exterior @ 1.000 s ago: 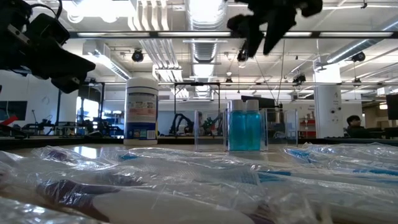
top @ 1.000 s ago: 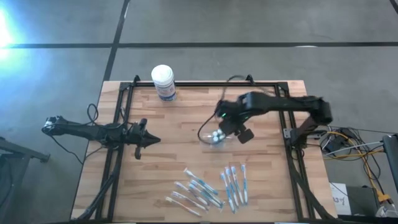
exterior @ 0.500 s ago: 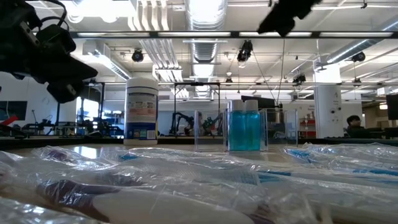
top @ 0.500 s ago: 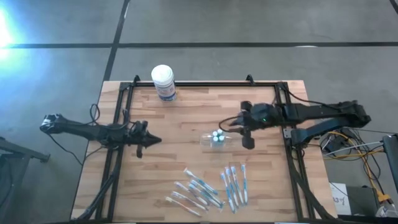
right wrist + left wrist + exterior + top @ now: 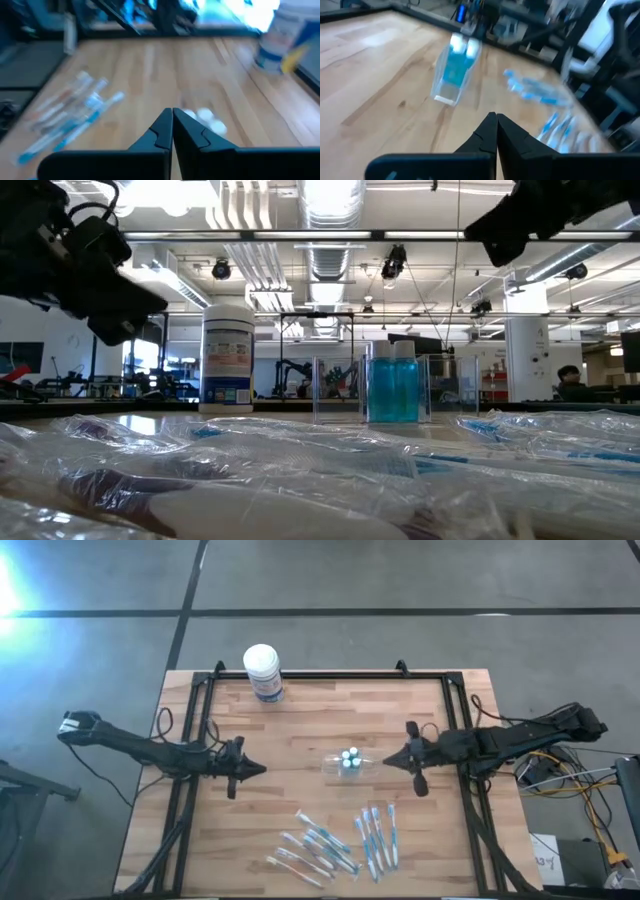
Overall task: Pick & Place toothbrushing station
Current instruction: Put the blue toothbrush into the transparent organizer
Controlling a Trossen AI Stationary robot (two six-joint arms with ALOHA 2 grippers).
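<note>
Wooden worktop (image 5: 300, 720), holder down, both arms clear — placing looks unfinished.
Clear toothbrush holder (image 5: 346, 760) stands mid-worktop, free of both arms, wrapped toothbrushes (image 5: 340, 840) lying nearby. Right pincer (image 5: 392, 756) sits just beside it, fingers together and empty; left pincer (image 5: 258, 770) waits well apart, likewise closed. The toothbrushes still seem left to place.

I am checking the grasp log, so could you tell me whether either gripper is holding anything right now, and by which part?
Nothing is held. The left gripper and right gripper are both shut on nothing, either side of the toothbrushing station, which stands free on the table.
</note>
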